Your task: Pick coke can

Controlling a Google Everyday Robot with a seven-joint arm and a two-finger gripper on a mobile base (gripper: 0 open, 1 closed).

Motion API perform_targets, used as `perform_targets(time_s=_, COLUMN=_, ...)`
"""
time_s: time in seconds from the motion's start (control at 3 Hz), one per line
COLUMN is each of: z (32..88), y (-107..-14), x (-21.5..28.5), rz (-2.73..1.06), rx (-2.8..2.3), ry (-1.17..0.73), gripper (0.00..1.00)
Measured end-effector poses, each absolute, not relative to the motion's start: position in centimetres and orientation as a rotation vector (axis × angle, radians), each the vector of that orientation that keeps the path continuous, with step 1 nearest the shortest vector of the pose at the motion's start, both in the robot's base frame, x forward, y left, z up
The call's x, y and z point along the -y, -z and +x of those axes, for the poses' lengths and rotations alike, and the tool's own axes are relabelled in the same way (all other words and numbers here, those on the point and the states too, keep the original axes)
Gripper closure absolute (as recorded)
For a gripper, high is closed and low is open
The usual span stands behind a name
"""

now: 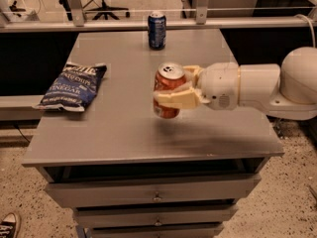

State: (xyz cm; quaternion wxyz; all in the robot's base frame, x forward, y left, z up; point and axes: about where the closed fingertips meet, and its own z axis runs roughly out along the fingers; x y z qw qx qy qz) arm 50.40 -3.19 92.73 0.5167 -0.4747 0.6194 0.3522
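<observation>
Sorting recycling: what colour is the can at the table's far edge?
A dark blue can, best in the camera view. The pincer, at centre, holds the coke can.

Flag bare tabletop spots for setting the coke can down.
Bare: table front strip, before the chip bag and gripper; back corners flanking the blue can. Crowded: centre, where the gripper clamps the coke can.

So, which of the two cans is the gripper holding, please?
The orange-red coke can, clamped in the gripper at centre; the blue can stands free behind.
</observation>
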Motion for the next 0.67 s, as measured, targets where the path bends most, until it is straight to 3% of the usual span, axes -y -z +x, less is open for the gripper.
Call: perform_targets(time_s=0.67, z=51.34, y=-97.80, x=6.32, rz=-1.120, rx=-1.452, ry=-0.792, gripper=1.00)
